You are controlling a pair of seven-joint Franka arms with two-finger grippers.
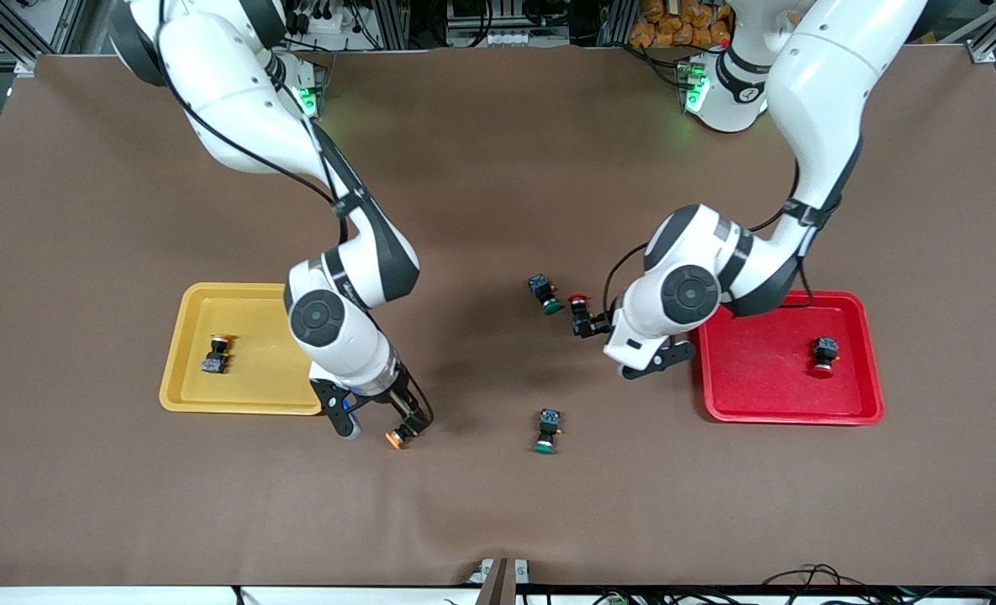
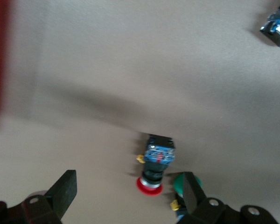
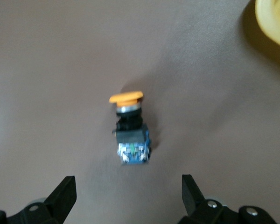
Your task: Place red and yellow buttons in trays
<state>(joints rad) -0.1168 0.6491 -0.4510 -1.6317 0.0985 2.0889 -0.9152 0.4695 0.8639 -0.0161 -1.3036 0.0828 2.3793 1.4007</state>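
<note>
My right gripper (image 1: 382, 423) is open, low over the mat beside the yellow tray (image 1: 250, 395). A yellow-capped button (image 1: 397, 437) lies on its side just past the open fingertips (image 3: 65, 191), untouched, as the right wrist view (image 3: 129, 128) shows. A second yellow button (image 1: 217, 354) lies in the yellow tray. My left gripper (image 1: 596, 325) is open, low beside the red tray (image 1: 758, 395). A red-capped button (image 1: 580, 309) lies between and just past its fingers (image 2: 65, 186), also seen in the left wrist view (image 2: 155, 163). Another red button (image 1: 824, 354) lies in the red tray.
Two green-capped buttons lie on the brown mat: one (image 1: 545, 294) close beside the loose red button, its cap partly behind the right-hand finger in the left wrist view (image 2: 178, 183), and one (image 1: 546, 431) nearer the front camera, mid-table.
</note>
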